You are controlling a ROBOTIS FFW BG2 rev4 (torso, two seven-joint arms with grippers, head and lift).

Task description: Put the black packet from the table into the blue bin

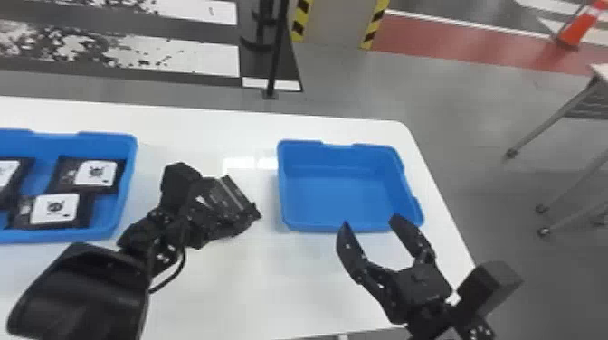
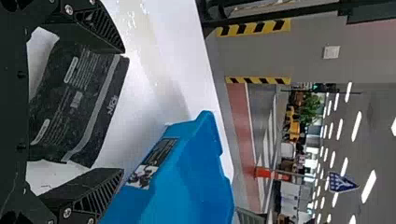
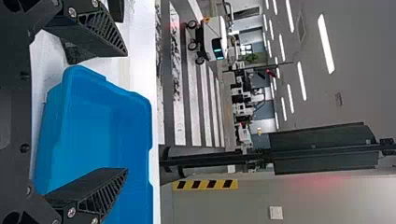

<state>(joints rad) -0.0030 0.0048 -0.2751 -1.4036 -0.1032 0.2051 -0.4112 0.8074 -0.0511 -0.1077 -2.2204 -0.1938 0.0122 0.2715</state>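
Mid-desk (image 1: 253,280), between the two bins, black packet (image 2: 79,102) is edge-on in left gripper (image 2: 123,111), jaws pinching its two sides. Right gripper (image 1: 371,220) is at the near side of the empty blue bin (image 1: 334,194), by the desk's right edge, jaws spread, nothing in them.

Handling, my read: light, soft pouch, slick film. It lies flat between the jaws, but more squeeze likely folds it or pops it out. Contents unknown; go easy. Side grip near mid-length looks OK; if redoing it, take both side edges, not a corner.

Hard to see: the packet's ends near the palm are cut off by the gripper body, pad contact is partly hidden. Can't tell if its underside clears the desk. Other blue bin (image 1: 108,138), toward the desk's left end, is cropped, as is one of its packets.
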